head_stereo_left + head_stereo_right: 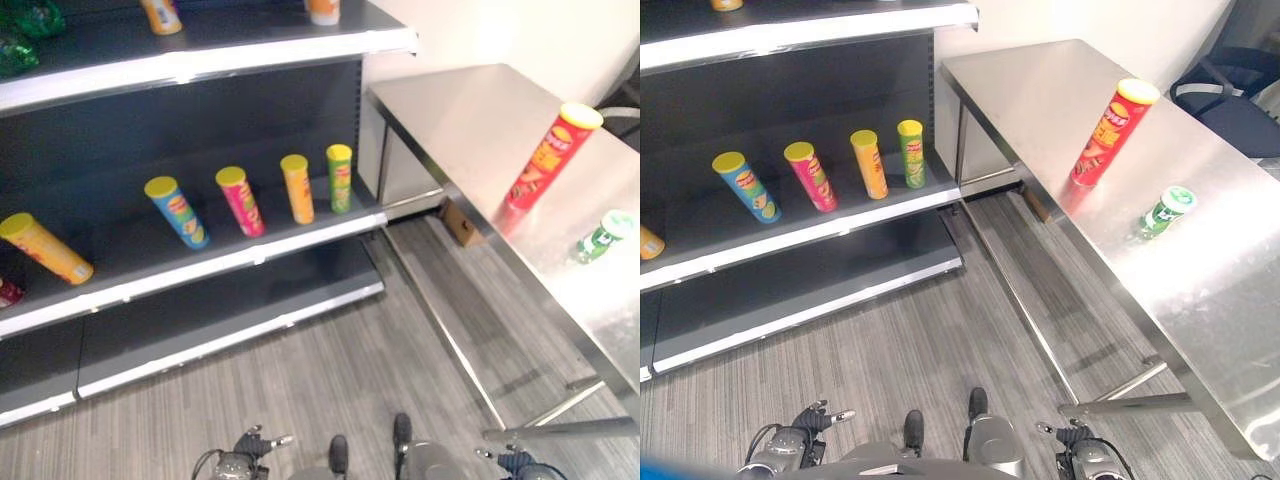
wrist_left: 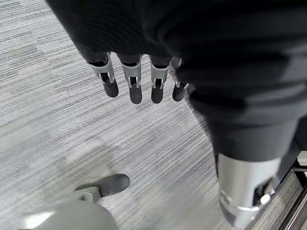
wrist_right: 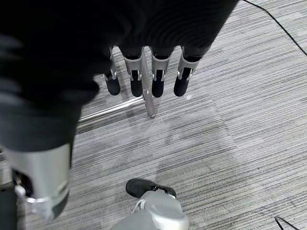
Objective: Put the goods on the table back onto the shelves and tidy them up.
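Goods left for shelving number two, both standing on the steel table point(image 1: 1060, 100), and neither hand has hold of anything: the left hand point(image 2: 139, 84) and the right hand point(image 3: 144, 79) hang low over the grey floor point(image 1: 900, 340) on the near side of the table, well apart from it, fingers straight and relaxed with nothing between them. Nearest of the goods is the small green bottle point(image 1: 1167, 210) with a white cap, set toward the near part of the table's top. Just beyond it stands the tall red canister point(image 1: 1112, 130) with a yellow lid. I judge the red canister a light, stiff cardboard tube, smooth-sided and easy to tip, best taken round its middle; the green bottle looks heavier for its size and slippery, so a wrap round its body below the cap seems safest. Print on both is too small to read. Past the table's far left edge is the dark shelf unit point(image 1: 250, 255), whose middle shelf carries a row of like canisters: green point(image 1: 339, 178), orange point(image 1: 297, 188), pink point(image 1: 240, 201), blue point(image 1: 177, 211), another orange and, farthest from the table, a dark red one partly in view. Each bears a label, none legible.
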{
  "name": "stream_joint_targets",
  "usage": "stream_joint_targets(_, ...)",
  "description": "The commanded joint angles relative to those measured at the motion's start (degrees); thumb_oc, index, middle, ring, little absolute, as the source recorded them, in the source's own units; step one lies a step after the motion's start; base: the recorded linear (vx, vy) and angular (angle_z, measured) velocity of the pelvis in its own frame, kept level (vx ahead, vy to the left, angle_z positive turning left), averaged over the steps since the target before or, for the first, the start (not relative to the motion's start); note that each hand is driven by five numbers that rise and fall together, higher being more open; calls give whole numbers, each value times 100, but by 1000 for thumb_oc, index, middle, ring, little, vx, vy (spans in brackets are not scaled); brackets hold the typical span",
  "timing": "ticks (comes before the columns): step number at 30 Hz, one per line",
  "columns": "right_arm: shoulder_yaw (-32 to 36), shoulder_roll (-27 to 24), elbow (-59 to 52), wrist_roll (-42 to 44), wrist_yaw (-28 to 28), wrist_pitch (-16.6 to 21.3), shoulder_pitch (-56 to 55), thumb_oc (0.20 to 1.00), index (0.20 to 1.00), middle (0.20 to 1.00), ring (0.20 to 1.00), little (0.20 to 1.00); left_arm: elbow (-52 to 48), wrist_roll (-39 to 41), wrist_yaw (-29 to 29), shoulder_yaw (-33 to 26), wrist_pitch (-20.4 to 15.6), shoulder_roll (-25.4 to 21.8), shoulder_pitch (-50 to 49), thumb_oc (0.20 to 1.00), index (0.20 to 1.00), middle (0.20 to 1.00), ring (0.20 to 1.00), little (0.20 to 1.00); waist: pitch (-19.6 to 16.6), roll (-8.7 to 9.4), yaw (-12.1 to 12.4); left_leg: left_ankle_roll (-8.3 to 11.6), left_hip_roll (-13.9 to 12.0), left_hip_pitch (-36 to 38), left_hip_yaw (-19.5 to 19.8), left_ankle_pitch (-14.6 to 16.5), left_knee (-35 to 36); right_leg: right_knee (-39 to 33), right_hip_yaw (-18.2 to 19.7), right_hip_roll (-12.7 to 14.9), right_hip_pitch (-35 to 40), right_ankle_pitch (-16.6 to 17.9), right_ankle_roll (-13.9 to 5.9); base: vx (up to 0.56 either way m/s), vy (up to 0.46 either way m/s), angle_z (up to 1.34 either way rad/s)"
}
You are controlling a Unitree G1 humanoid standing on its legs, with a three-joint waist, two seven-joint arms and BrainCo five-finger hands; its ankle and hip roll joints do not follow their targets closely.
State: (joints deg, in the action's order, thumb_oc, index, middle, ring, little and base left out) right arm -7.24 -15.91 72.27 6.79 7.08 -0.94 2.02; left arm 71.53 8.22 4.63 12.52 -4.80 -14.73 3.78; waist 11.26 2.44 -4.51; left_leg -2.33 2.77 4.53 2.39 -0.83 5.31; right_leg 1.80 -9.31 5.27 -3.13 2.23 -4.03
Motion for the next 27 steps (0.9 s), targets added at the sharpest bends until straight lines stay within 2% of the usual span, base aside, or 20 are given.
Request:
stream_joint_targets(1,-120,-399,25,-33,100,78,137,1000,1000,1000,1000,1000,-217,-129,14,-36,-87,-108,222,1000,1000,1000,1000,1000,72,123,-101,743,-745,-26,-434,1024,-1191,-72,17,21,448,-732,-201,122,-248,-6)
stream_joint_targets(2,-145,-408,58,-34,82,92,104,1000,1000,1000,1000,1000,-293,-98,-3,-25,-88,-94,218,1000,1000,1000,1000,1000,124,139,-90,876,-851,-140,-464,1001,-1693,-92,-31,-60,603,-846,-96,89,-195,0)
stream_joint_targets(3,-145,-409,59,-33,82,92,105,1000,1000,1000,1000,1000,-294,-98,-3,-25,-87,-94,218,1000,1000,1000,1000,1000,127,135,-93,879,-857,-149,-459,1013,-1715,-92,-34,-66,607,-847,-93,70,-149,5)
stream_joint_targets(4,-153,-431,61,-40,90,95,93,1000,1000,1000,1000,1000,-335,-99,-7,-11,-90,-87,215,1000,1000,1000,1000,1000,163,140,-86,921,-890,-232,-442,950,-2038,-103,-38,-104,674,-891,-46,17,-62,8)
stream_joint_targets(7,-222,-485,104,-70,99,82,147,1000,1000,1000,1000,1000,-408,-86,3,43,-82,-75,261,1000,1000,1000,1000,1000,361,191,-6,979,-864,-642,-239,590,-3099,-169,-3,-174,908,-950,120,27,-76,1)
stream_joint_targets(8,-222,-505,124,-62,103,67,161,1000,1000,1000,1000,1000,-404,-70,14,57,-77,-74,284,1000,1000,1000,1000,1000,403,201,-3,986,-884,-737,-204,500,-3201,-210,-14,-176,961,-981,120,48,-10,-8)
stream_joint_targets(10,-200,-523,148,-43,117,51,157,1000,1000,1000,1000,1000,-439,-21,34,77,-88,-67,307,1000,1000,1000,1000,1000,403,211,6,973,-933,-893,-237,588,-2831,-273,-15,-119,1021,-1009,56,68,54,-12)
stream_joint_targets(11,-176,-543,125,-19,112,54,150,1000,1000,1000,1000,1000,-446,-14,42,87,-96,-60,313,1000,1000,1000,1000,1000,372,218,21,948,-915,-879,-245,729,-2464,-310,14,-75,1021,-1000,-9,60,65,-1)
stream_joint_targets(12,-175,-544,124,-19,112,53,147,1000,1000,1000,1000,1000,-446,-14,42,88,-97,-60,312,1000,1000,1000,1000,1000,378,223,33,946,-912,-856,-259,726,-2446,-311,25,-70,1031,-1002,-11,65,85,-6)
stream_joint_targets(13,-213,-560,81,-67,123,73,129,1000,1000,1000,1000,1000,-439,-32,128,108,-114,-80,297,1000,1000,1000,1000,1000,371,213,80,954,-878,-958,-172,657,-2088,-310,51,-49,1031,-1006,-57,103,135,-18)
stream_joint_targets(14,-133,-547,159,-70,138,54,105,1000,1000,1000,1000,1000,-338,-97,91,126,-106,-38,312,1000,1000,1000,1000,1000,279,86,83,919,-842,-762,52,619,-1348,-252,190,-106,993,-1053,-112,125,197,-28)
stream_joint_targets(17,6,-522,199,-21,159,36,30,1000,1000,1000,1000,1000,-292,-132,81,145,-122,-40,287,1000,1000,1000,1000,1000,162,25,-18,880,-790,-548,-51,567,-1007,-221,281,-6,960,-982,-174,106,187,-49)
stream_joint_targets(20,109,-484,340,-14,165,3,-14,1000,1000,1000,1000,1000,-298,-159,68,100,-122,-68,283,1000,1000,1000,1000,1000,96,-6,-65,789,-758,-378,-230,559,-772,-216,405,71,879,-926,-246,67,169,-29)
stream_joint_targets(21,247,-484,549,-15,144,-56,-77,1000,1000,1000,1000,1000,-236,-195,63,50,-116,-157,301,1000,1000,1000,1000,1000,52,-16,-108,713,-723,-269,-388,564,-639,-215,503,147,806,-856,-325,42,140,-23)
stream_joint_targets(24,442,-550,698,56,124,-91,-176,1000,1000,1000,1000,1000,-205,-228,44,35,-116,-209,328,1000,1000,1000,1000,1000,37,-6,-142,662,-685,-256,-470,604,-649,-218,577,207,761,-808,-386,45,140,-34)
stream_joint_targets(27,1021,-779,979,445,101,-113,-403,1000,1000,1000,1000,1000,-161,-278,12,-2,-132,-281,384,1000,1000,1000,1000,1000,7,9,-263,606,-618,-259,-573,678,-673,-233,709,317,694,-751,-486,45,133,-13)
